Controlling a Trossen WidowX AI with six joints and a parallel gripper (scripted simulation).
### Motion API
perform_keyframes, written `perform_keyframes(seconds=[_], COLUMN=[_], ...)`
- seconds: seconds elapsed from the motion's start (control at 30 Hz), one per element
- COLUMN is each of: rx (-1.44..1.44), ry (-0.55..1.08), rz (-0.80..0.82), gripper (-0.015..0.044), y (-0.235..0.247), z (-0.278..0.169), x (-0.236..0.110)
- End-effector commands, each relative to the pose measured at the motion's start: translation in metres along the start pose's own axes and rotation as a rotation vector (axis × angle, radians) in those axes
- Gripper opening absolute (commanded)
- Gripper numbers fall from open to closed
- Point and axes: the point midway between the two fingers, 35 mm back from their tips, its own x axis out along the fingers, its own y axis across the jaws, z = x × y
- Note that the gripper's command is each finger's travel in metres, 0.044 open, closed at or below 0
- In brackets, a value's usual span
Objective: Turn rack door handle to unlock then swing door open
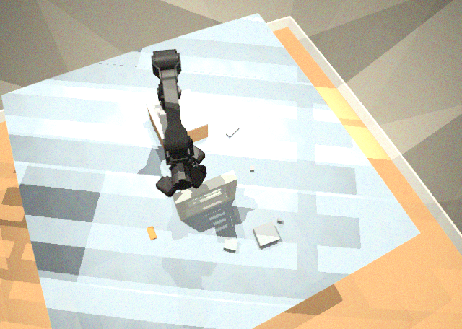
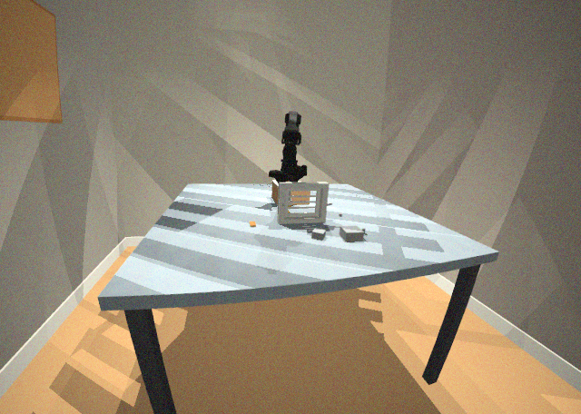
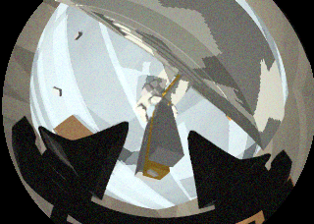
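The pale grey rack frame (image 1: 227, 177) (image 2: 282, 208) stands upright mid-table, its long edge slanting across the wrist view. The barred door (image 1: 208, 200) (image 2: 318, 203) looks in line with the frame, though its exact angle is hard to tell. The upright handle (image 3: 164, 133), grey with gold parts, shows between the fingers in the wrist view. My gripper (image 1: 181, 180) (image 2: 288, 173) (image 3: 159, 130) is open, its fingers apart on either side of the handle with gaps visible. It hangs at the frame's left end. The arm hides the handle in the top view.
A white-topped, brown-sided box (image 1: 197, 133) (image 2: 275, 193) (image 3: 74, 128) stands behind the gripper under the arm. A small orange piece (image 1: 151, 232) (image 2: 252, 223) lies left of the frame. Two grey blocks (image 1: 266, 234) (image 1: 230, 244) (image 2: 351, 233) (image 2: 319, 233) lie in front, with smaller bits to the right.
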Motion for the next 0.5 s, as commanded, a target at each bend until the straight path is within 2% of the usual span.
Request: perform_keyframes(seconds=[0.0,0.47], rx=[-0.214,-0.907], ry=[-0.003,-0.004], rz=[0.005,0.005], gripper=[0.0289,0.0289], y=[0.0012,0.0012], z=[0.0001,0.0], x=[0.0009,0.001])
